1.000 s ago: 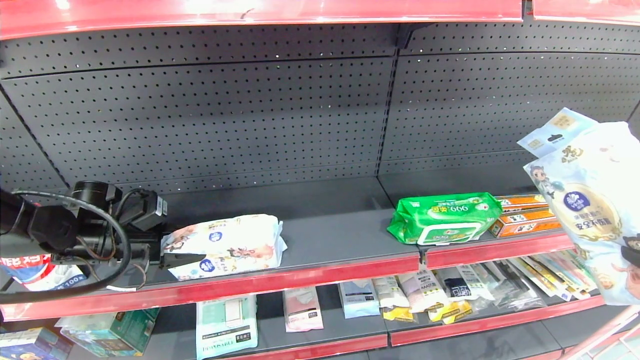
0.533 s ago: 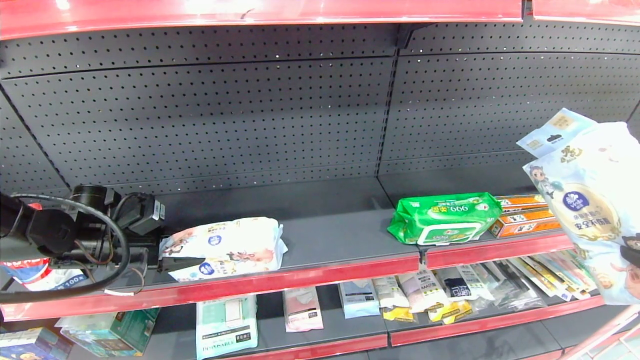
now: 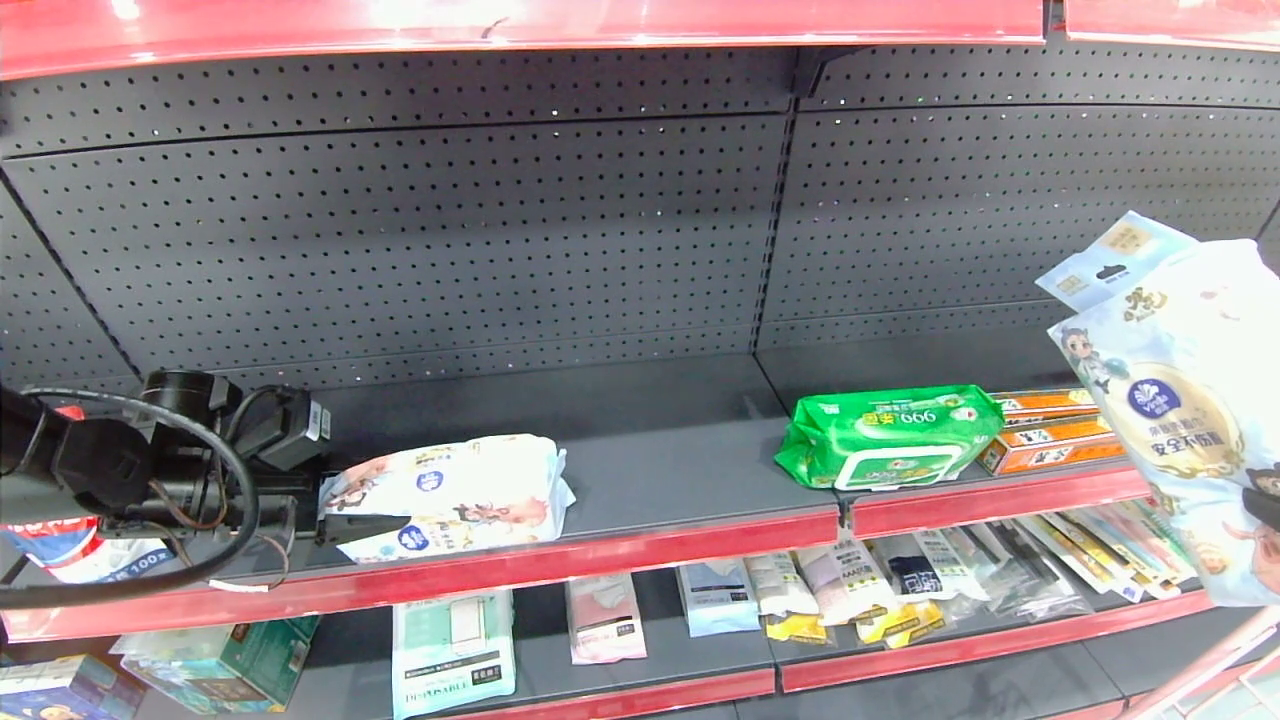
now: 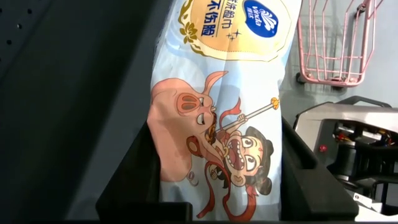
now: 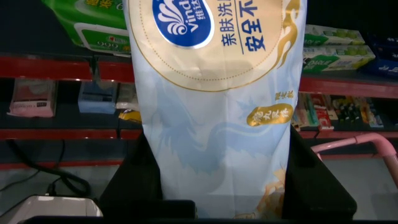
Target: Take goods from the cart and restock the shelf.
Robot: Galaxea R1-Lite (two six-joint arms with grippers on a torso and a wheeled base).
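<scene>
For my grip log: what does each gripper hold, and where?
Left gripper grips the shelf pack by its left end; right gripper grips the raised pack by its lower end.

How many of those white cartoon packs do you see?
2. The lying pack rests on the grey shelf, gripped by the left pincer. The raised pack is off to the right, gripped by the right pincer. More may be hidden.

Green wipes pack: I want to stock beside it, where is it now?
Head view: the green wipes pack lies on the middle shelf, right of centre, beside the orange boxes on its right.
</scene>
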